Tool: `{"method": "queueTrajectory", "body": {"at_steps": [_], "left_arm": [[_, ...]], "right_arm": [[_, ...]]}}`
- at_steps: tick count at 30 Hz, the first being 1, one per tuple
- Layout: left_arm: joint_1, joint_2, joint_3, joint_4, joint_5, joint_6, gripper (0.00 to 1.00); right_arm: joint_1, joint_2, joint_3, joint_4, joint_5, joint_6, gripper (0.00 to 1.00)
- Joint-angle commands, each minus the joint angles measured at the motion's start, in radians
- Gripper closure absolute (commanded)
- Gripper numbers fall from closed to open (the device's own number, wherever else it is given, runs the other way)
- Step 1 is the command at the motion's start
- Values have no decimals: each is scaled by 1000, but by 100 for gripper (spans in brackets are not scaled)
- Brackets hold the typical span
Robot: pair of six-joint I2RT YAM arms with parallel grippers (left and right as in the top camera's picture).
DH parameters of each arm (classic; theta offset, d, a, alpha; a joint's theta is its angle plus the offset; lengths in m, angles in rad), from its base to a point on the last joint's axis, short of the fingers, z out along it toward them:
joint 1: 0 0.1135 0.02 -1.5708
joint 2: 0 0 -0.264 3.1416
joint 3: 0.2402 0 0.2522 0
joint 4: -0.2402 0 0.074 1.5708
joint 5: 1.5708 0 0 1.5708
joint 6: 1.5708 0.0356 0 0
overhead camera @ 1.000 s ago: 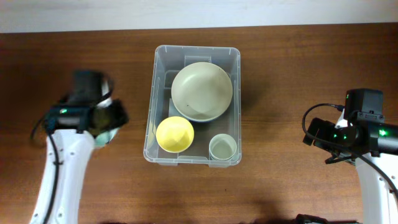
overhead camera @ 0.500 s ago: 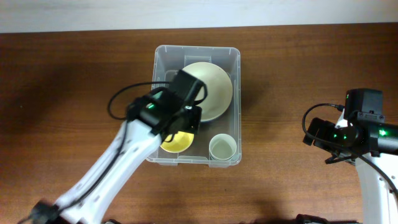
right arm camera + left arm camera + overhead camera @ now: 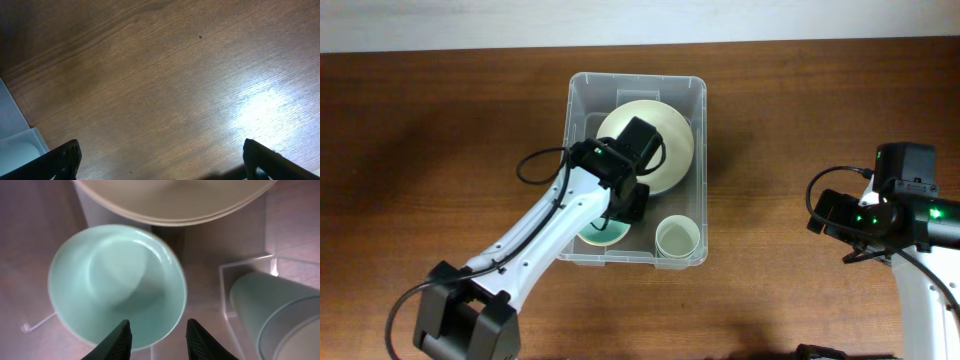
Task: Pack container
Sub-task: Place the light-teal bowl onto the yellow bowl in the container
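The clear container point(image 3: 576, 95) stands mid-table and holds a large cream bowl point(image 3: 665, 135), a pale cup point(image 3: 678, 237) and a mint-green bowl point(image 3: 596, 234). My left gripper point(image 3: 626, 205) hangs inside the container over the mint bowl point(image 3: 117, 282). Its jaws are open, one on each side of the bowl's near rim, gripping nothing. The cream bowl point(image 3: 175, 200) and the cup point(image 3: 275, 315) lie close by. My right gripper point(image 3: 160, 160) is open over bare wood at the table's right side, with nothing between its fingers.
The left arm point(image 3: 535, 240) crosses the container's front-left wall. The right arm point(image 3: 895, 215) stays at the table's right edge. A corner of the container point(image 3: 12, 145) shows at the left of the right wrist view. Brown wooden table point(image 3: 800, 120) surrounds the container.
My left arm swung from the table's left side into the container with the mint bowl. Its jaws opened, and the mint bowl now covers the spot where a yellow bowl showed.
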Motion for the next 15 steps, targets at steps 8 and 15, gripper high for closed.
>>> {"method": "queueTrajectory", "body": {"at_steps": [8, 15], "left_arm": [[310, -204, 92, -15, -17, 22, 82], [267, -202, 89, -80, 103, 47, 99]], "right_arm": [[-6, -10, -3, 3, -3, -7, 1], [-6, -10, -3, 2, -3, -7, 1]]}}
